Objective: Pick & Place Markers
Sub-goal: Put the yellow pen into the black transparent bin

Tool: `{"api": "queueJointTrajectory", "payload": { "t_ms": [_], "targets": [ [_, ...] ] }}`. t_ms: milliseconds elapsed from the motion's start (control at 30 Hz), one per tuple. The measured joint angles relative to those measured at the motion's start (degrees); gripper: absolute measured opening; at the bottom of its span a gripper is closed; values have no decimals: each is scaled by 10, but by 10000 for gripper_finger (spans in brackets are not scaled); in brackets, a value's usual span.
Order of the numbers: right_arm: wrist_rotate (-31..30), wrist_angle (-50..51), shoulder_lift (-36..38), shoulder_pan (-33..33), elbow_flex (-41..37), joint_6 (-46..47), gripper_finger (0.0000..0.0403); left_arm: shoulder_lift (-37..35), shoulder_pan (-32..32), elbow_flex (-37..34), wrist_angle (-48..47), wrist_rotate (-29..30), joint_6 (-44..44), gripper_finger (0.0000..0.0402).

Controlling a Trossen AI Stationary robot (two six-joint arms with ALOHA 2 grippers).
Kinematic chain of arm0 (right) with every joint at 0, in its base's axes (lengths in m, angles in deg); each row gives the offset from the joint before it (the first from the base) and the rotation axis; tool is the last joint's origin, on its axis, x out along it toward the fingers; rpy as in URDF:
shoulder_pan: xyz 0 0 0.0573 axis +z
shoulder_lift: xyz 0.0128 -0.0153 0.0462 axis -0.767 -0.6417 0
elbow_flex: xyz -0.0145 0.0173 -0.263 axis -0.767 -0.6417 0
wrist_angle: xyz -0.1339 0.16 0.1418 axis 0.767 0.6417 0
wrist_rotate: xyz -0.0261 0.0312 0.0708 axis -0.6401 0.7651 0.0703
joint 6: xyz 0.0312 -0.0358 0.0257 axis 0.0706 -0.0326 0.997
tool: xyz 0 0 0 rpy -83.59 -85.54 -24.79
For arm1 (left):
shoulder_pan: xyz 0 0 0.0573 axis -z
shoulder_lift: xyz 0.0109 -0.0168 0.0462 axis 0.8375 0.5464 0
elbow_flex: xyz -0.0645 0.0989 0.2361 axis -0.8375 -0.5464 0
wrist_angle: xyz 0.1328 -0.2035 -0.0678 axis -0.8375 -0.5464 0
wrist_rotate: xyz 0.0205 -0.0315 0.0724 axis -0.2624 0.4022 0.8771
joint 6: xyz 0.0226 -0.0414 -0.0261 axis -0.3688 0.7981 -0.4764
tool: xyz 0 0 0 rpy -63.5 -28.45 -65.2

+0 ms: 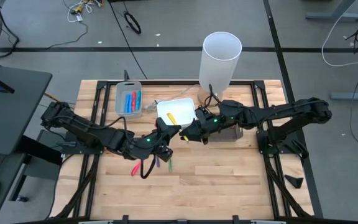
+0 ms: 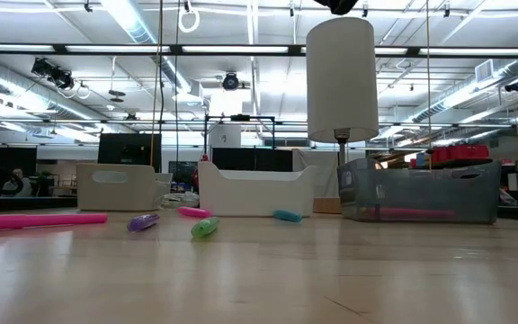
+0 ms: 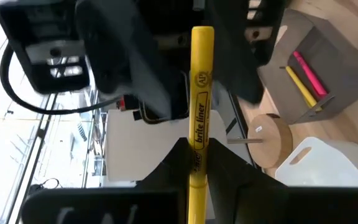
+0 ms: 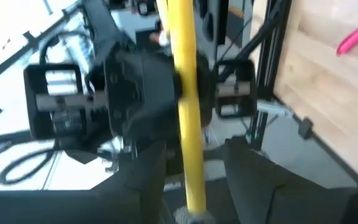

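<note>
Both arms meet above the middle of the wooden surface, where a yellow marker is between them. The left claw pinches one end of it, its two dark fingers closing on the barrel just below the printed label in the left wrist view. The right claw faces it from the other side and is closing on the same yellow marker, which runs up between its fingers in the right wrist view. Just behind the two claws sits the white tray. Further left, the clear tray holds blue and red markers. A dark tray stands at the right, beside a tall white cylinder. Loose on the surface near the front lie a pink marker, a purple marker and a green marker, close together below the left claw.
</note>
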Motion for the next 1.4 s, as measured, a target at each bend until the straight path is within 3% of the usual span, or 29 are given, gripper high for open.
{"api": "queueJointTrajectory", "payload": {
  "t_ms": [467, 733, 1067, 1400],
  "targets": [
    [25, -1, 0, 2, 0, -32, 16, -1, 8, 0, -10, -29, 8, 34],
    [32, -3, 0, 2, 0, -30, 16, -1, 11, 0, -13, -34, 54, 61],
    [24, 13, 2, 0, 0, -36, 16, -15, 38, 0, -20, -9, 278, 71],
    [69, 90, 3, -34, 0, -107, 16, -66, 60, 0, -131, -37, 486, 71]
  ]
}}
